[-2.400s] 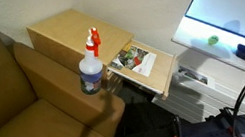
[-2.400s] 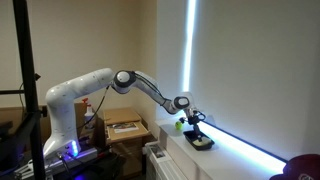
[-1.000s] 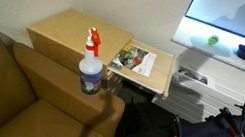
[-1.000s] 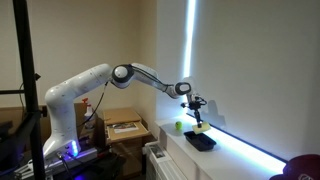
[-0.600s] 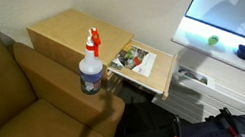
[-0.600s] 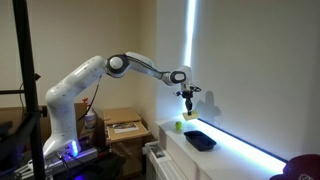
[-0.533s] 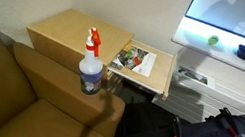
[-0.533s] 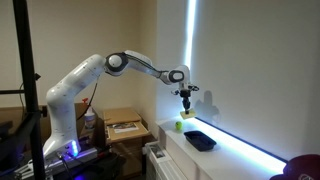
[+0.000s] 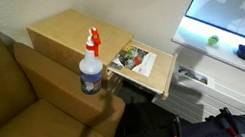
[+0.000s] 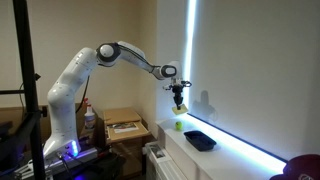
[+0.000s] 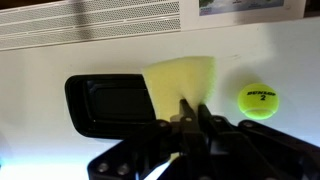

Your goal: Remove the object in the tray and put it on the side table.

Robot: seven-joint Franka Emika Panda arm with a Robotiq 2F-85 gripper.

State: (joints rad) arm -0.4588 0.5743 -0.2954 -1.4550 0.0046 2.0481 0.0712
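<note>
gripper (image 11: pixel 193 113) clamped on the object (image 11: pixel 183 76), held at its fingertips, up above the tray (image 11: pixel 76 96).

— Where does the light come from?
— From the window (image 9: pixel 228 16). It glares white in an exterior view. Seen as a blown-out strip (image 10: pixel 190 45), it leaves the room dim, with the shadow of the arm (image 10: pixel 120 52) faint on the wall (image 10: pixel 207 100).
— And the wrist view?
— Soft. The object (image 11: pixel 180 78) is a blurred yellow smear; the green ball (image 11: pixel 258 99) and tray (image 11: pixel 105 102) are sharper.
</note>
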